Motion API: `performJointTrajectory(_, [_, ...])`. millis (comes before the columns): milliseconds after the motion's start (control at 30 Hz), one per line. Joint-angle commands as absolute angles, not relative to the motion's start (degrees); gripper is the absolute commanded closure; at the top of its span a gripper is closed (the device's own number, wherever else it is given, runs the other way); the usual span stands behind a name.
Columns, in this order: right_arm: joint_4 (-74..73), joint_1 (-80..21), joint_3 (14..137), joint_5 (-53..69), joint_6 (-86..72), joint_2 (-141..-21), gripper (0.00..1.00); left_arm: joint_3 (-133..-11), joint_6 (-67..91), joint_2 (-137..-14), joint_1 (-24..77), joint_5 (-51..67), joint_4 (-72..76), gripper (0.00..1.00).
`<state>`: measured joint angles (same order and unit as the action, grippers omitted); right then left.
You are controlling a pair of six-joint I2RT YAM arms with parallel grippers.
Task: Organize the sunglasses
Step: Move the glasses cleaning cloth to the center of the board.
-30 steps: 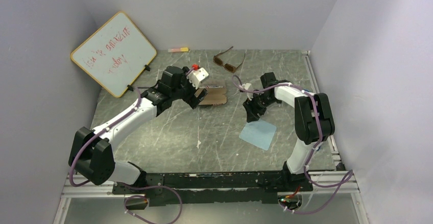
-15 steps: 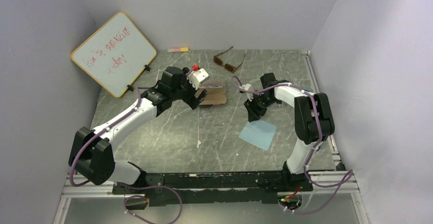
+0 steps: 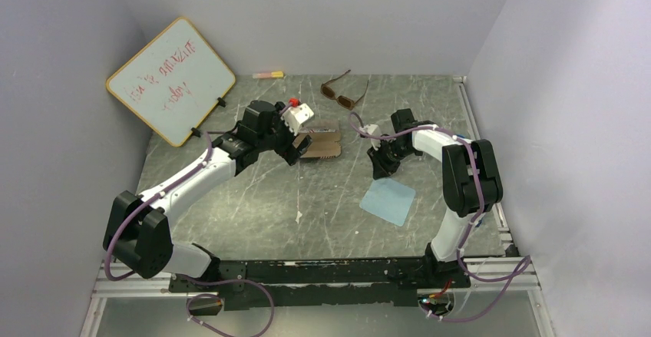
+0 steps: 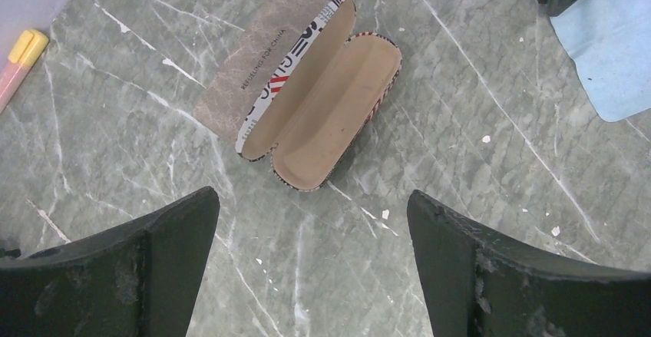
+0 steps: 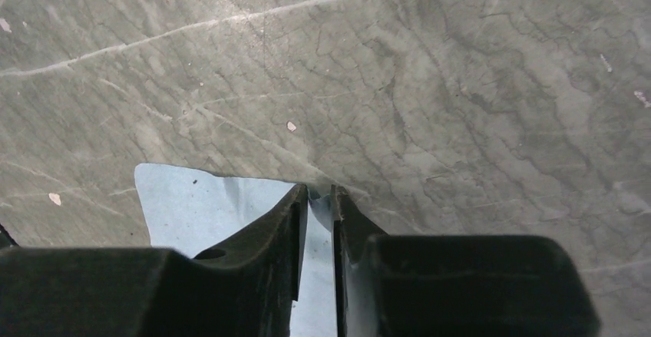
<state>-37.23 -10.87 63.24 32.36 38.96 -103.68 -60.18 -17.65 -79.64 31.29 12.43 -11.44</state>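
Right gripper [image 5: 320, 193] has drawn its jaws in to a narrow slit at the far edge of the pale blue square cloth [image 5: 188, 203]; cannot tell whether cloth is pinched. Left gripper [image 4: 313, 197] hangs spread wide, empty, above the open brown rectangular case [image 4: 338, 114]. Brown-framed, amber-lensed sunglasses [image 3: 342, 94] lie unfolded near the grey marbled table's [image 3: 307, 199] far edge, apart from both.

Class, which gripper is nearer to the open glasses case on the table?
Left. The left gripper hovers, jaws wide, right by the open glasses case; the right gripper is down at the blue cloth, farther off to the right.
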Motion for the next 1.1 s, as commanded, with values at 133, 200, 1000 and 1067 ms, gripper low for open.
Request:
performJointTrajectory(133, [-36.64, -11.07, 63.53, 33.03, 38.81, -103.8, 0.86, -59.66, -16.96, -79.54, 31.03, 14.49, -9.61, 0.03])
performJointTrajectory(200, [-37.12, -11.08, 63.63, 33.46, 39.36, -103.8, 0.91, -59.66, -16.86, -79.54, 31.03, 14.88, -9.58, 0.03])
performJointTrajectory(1000, [-15.53, -4.34, 68.2, 14.31, 14.28, -105.86, 1.0, -76.93, -18.08, -95.97, 41.17, 4.48, -9.73, 0.03])
performJointTrajectory(1067, [-14.84, -3.63, 67.66, 13.36, 13.27, -105.65, 1.0, -82.69, -17.6, -100.34, 43.02, 3.25, -10.88, 0.03])
